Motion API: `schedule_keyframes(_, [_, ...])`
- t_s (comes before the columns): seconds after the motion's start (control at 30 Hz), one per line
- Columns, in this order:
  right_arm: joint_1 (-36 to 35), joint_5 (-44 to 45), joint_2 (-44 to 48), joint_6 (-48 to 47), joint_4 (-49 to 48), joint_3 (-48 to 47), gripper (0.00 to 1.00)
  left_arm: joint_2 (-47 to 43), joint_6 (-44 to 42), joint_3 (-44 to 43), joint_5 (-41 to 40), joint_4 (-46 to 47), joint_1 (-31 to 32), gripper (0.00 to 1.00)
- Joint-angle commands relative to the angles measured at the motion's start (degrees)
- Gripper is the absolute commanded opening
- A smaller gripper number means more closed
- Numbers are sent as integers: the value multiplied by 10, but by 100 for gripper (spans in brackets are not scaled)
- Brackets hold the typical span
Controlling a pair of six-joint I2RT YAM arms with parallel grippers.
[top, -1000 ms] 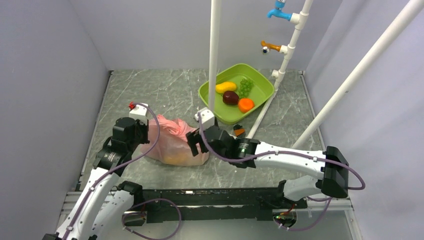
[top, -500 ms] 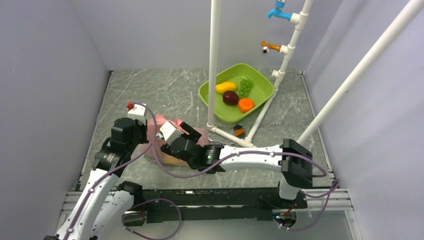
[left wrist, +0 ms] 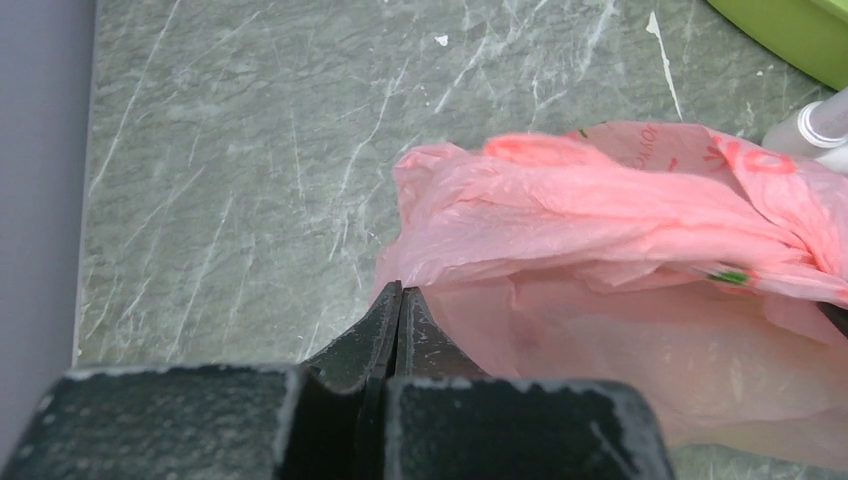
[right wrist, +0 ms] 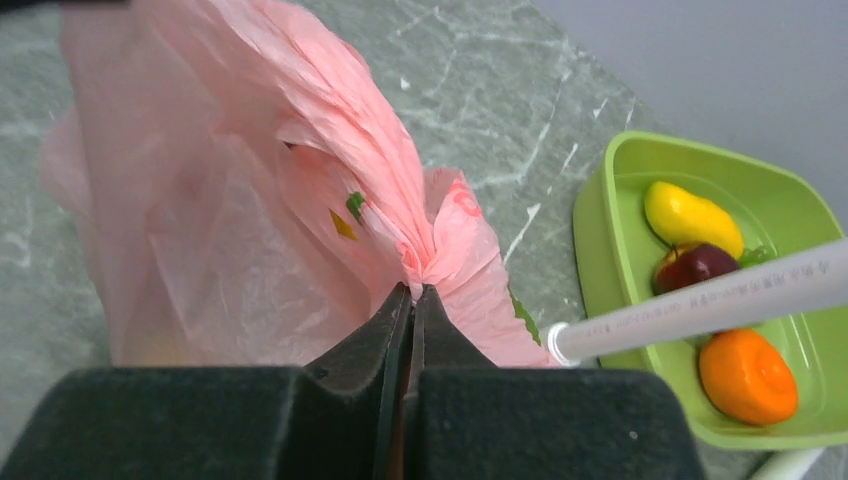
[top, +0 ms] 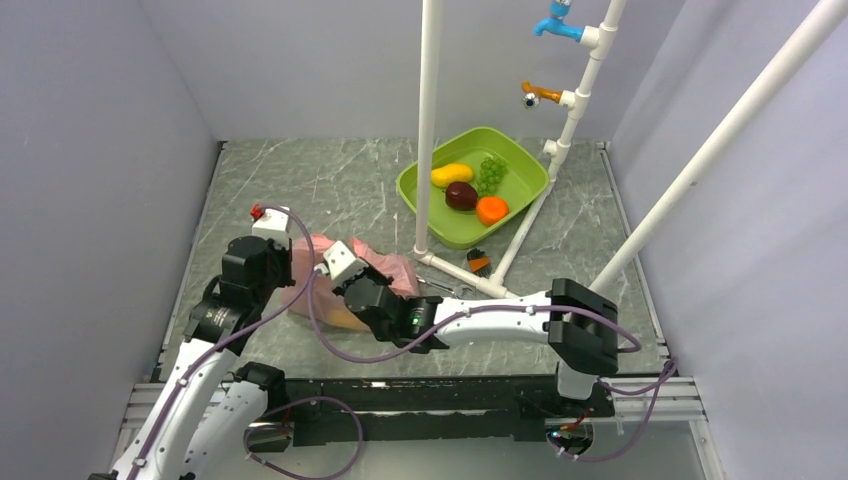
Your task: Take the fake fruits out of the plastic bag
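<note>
The pink plastic bag point(top: 385, 268) lies crumpled on the marble table between my two arms. My left gripper point(left wrist: 400, 290) is shut at the bag's left edge, with pink film point(left wrist: 600, 230) bunched right at its tips. My right gripper point(right wrist: 412, 292) has shut on a gathered fold at the top of the bag point(right wrist: 330, 150), near the bag's middle in the top view. The fake fruits are hidden inside the bag. Only a faint yellowish patch point(top: 335, 318) shows through the film at its near side.
A green tub point(top: 520, 165) stands at the back right, holding a yellow mango point(top: 451, 175), green grapes point(top: 491, 172), a dark maroon fruit point(top: 461, 195) and an orange fruit point(top: 491, 210). White pipes point(top: 428, 130) rise beside it, and one point(top: 465, 275) runs along the table right of the bag.
My right arm has swung left from the bag's right side to over the bag, and its open jaws have closed on the film. The left arm barely moved.
</note>
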State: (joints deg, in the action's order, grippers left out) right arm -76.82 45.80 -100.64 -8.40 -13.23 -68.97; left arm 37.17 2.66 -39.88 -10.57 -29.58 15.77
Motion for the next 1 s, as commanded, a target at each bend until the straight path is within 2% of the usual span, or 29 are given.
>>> schedule_keyframes(0.0, [3,-11,63,30,-14,58,0,-18,1,-18,-47,8,2,0])
schedule_keyframes(0.23, [28,-172,175,91,50,152,0,-26,0,-18,-39,13,2,0])
schedule_keyframes(0.33, [35,-194,221,136,57,177,0,-25,0,-18,-37,11,1,0])
schedule_keyframes(0.43, [64,-238,288,205,29,228,0,-29,0,-16,-41,11,1,0])
schedule_keyframes(0.53, [151,-363,356,318,-64,311,0,-32,-2,-18,-41,6,1,0])
schedule_keyframes(0.6, [193,-472,365,380,-146,359,0,-42,-8,-15,-25,7,1,0])
schedule_keyframes(0.63, [200,-492,360,391,-158,363,0,-47,-12,-11,-16,11,1,0])
schedule_keyframes(0.77, [201,-513,329,381,-100,318,0,-55,-19,-6,41,23,1,0])
schedule_keyframes(0.8, [201,-509,329,379,-92,313,0,-53,-20,-7,54,23,1,2])
schedule_keyframes(0.83, [201,-505,331,380,-87,312,0,-52,-20,-8,64,25,1,8])
schedule_keyframes(0.97, [202,-488,339,380,-60,307,0,-39,-47,-25,127,21,1,44])
